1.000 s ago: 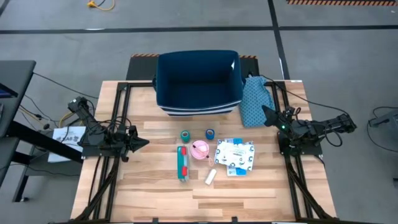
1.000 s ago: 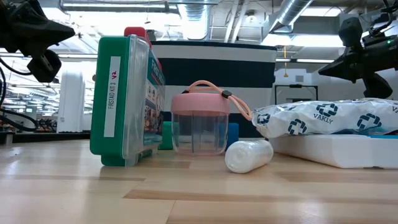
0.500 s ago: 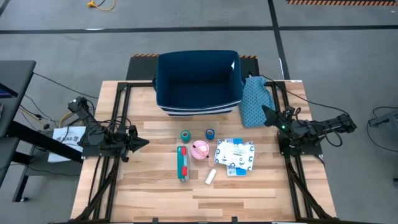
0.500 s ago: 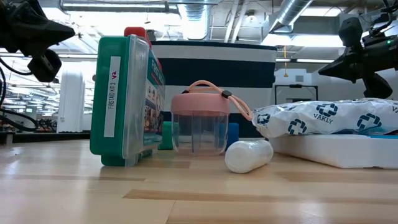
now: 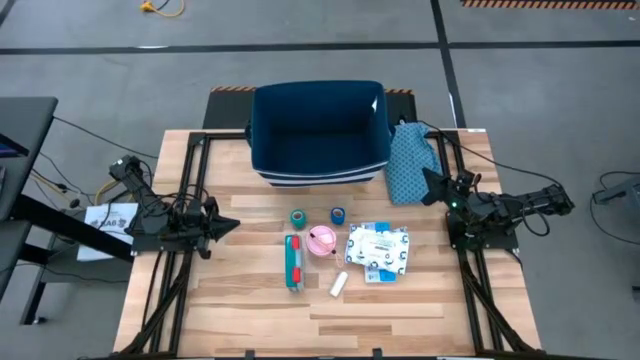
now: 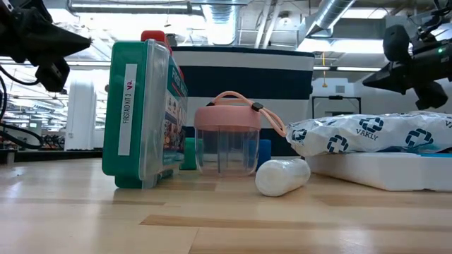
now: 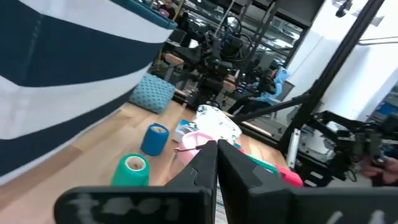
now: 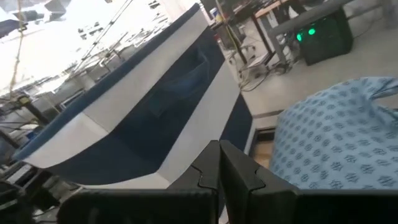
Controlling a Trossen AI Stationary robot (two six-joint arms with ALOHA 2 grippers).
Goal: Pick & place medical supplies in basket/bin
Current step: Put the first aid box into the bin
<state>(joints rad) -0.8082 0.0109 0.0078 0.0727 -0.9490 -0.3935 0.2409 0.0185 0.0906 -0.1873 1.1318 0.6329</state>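
Observation:
The dark navy bin [image 5: 320,130] with white base stripes stands at the table's far middle. In front of it lie a teal tape roll [image 5: 298,217], a blue tape roll [image 5: 338,215], a pink round container [image 5: 322,240], a red-teal long pack [image 5: 293,262] on its narrow side, white-blue packets [image 5: 378,250] and a small white tube [image 5: 338,284]. My left gripper [image 5: 235,224] hovers shut to the left of the items, pointing at them. My right gripper [image 5: 427,180] hovers shut at the right, beside the teal dotted cloth [image 5: 410,162]. Neither touches anything.
The teal dotted cloth lies against the bin's right side, just in front of my right gripper [image 8: 219,152]. Black frame rails run along both table sides under the arms. Bare wood lies near the table's front edge [image 5: 320,330].
My left gripper has shifted slightly toward the far edge and tipped a little. The items and the bin have stayed where they were.

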